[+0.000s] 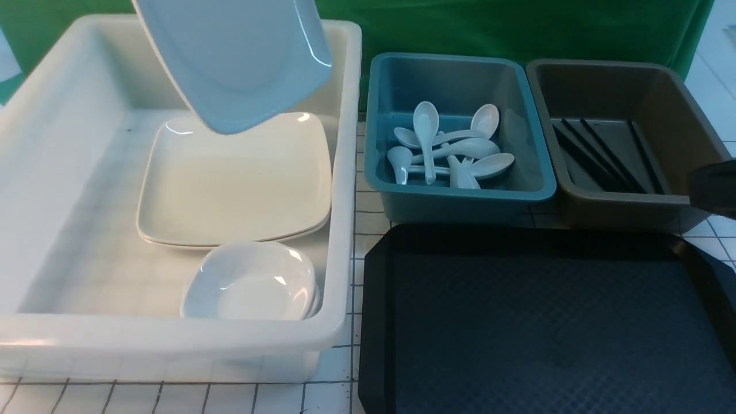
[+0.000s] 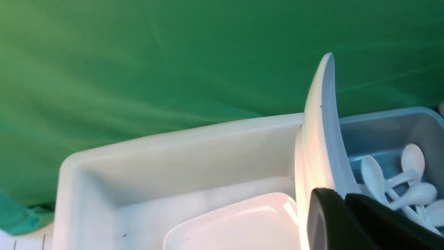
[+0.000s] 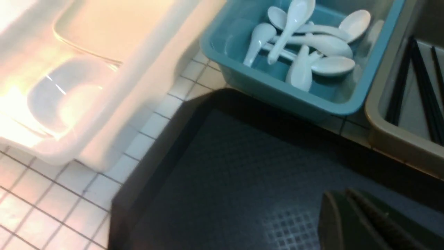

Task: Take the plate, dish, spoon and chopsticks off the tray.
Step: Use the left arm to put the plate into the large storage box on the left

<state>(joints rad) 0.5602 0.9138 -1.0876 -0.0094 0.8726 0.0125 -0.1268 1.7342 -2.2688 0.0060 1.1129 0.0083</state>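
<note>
The left gripper [image 2: 338,196] is clamped on the plate's [image 2: 321,139] edge, holding it tilted. Below the jaws lie stacked plates [image 1: 230,184] and dishes [image 1: 253,282] in a white tub [image 1: 52,144]. Beside it are spoons [image 1: 448,149] in a teal tub [image 1: 460,201] and chopsticks [image 1: 598,152] in a brown tub [image 1: 627,215]. The right gripper [image 3: 341,199], jaws together, hangs over the tray [image 3: 225,166]. The tabletop [image 1: 172,397] is white and gridded, with green cloth [image 2: 138,69] behind.

Glossy white plate [image 1: 236,57] hung steeply tilted above white tub [image 1: 57,172]. Small white dish [image 1: 250,282] sat in that tub's near end. White spoons [image 1: 454,149] lay piled in teal tub [image 1: 460,75], black chopsticks [image 1: 598,152] in brown tub [image 1: 678,115]. Black textured tray [image 1: 546,322] lay flat before both.
</note>
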